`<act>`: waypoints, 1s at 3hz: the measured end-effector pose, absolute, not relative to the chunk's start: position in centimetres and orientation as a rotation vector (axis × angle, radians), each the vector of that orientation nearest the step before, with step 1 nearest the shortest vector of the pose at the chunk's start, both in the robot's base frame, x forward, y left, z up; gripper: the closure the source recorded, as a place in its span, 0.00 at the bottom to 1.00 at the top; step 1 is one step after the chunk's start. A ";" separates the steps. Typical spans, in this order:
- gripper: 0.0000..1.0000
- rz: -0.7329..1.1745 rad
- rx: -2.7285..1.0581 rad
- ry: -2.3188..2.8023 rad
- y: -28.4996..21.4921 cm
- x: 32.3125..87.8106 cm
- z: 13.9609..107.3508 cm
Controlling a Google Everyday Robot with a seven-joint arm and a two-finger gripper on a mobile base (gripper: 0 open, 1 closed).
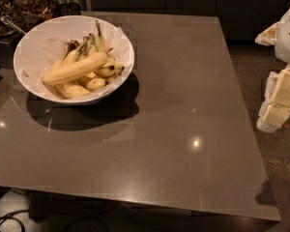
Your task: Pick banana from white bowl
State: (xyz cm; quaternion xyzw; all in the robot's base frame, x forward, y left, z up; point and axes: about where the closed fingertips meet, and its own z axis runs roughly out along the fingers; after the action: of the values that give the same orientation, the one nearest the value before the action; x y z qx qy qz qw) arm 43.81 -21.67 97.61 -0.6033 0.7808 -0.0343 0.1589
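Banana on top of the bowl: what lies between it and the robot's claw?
Camera view: only bare grey tabletop between the long pale-yellow banana in the round white bowl and the gripper off the table's right edge.

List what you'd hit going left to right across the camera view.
The white bowl holding the banana → light glint on the table → end effector, beyond the table's right edge.
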 end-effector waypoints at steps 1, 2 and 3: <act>0.00 -0.098 -1.725 2.232 -21.7 43.8 97.6; 0.00 -0.113 -1.743 2.283 -20.1 44.1 97.6; 0.00 -0.129 -1.804 2.341 -16.3 45.1 97.4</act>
State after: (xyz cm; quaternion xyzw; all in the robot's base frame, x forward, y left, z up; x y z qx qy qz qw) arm 45.10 -16.31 97.42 -0.6073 0.7880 -0.0433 0.0915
